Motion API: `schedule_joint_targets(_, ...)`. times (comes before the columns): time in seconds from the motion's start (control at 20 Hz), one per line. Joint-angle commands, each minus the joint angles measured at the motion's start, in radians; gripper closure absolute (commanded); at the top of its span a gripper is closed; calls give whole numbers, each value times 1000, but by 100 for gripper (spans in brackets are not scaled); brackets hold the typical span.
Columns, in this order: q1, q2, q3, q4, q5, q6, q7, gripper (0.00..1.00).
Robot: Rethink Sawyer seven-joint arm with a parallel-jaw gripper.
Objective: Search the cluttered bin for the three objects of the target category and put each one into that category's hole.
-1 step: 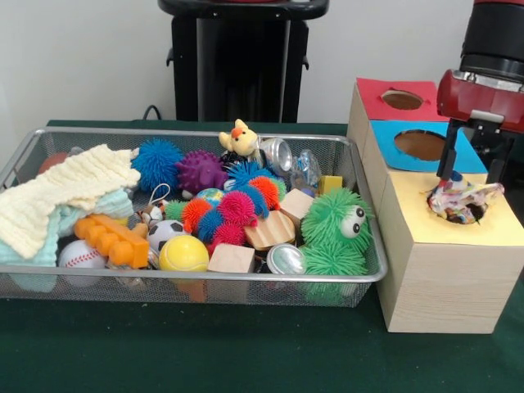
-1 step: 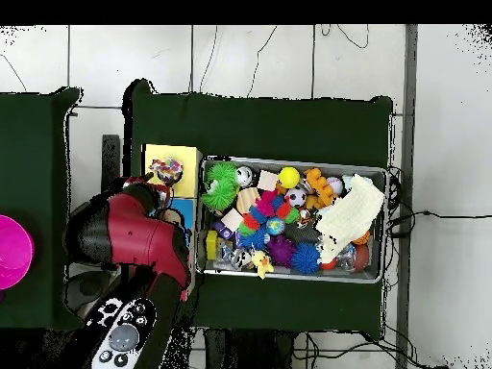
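A crumpled, multicoloured crinkly wrapper (image 1: 463, 201) sits in the mouth of the hole in the yellow panel (image 1: 491, 228), the nearest section of the wooden box. My gripper (image 1: 469, 178) hangs right over it. Its dark fingers (image 1: 447, 160) stand wide apart on either side of the wrapper's top, so it looks open. From overhead the wrapper (image 2: 165, 171) shows on the yellow panel (image 2: 178, 154), and the red arm (image 2: 135, 235) covers most of the gripper. The blue hole (image 1: 419, 144) and the red hole (image 1: 401, 99) lie farther back.
The wire-mesh bin (image 1: 205, 131) left of the box holds a yellow towel (image 1: 65, 192), spiky balls (image 1: 237, 209), a green furry toy (image 1: 332, 221), a baseball (image 1: 80, 255), a yellow ball (image 1: 183, 254), wooden blocks (image 1: 232, 259), metal cans (image 1: 285, 259) and a duck (image 1: 240, 137).
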Motion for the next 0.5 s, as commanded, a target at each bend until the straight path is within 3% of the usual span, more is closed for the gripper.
schedule_joint_targets(0.05,-14,-44,46,56,16,192,236,0)
schedule_joint_targets(0.5,-38,-82,28,20,-11,300,213,0)
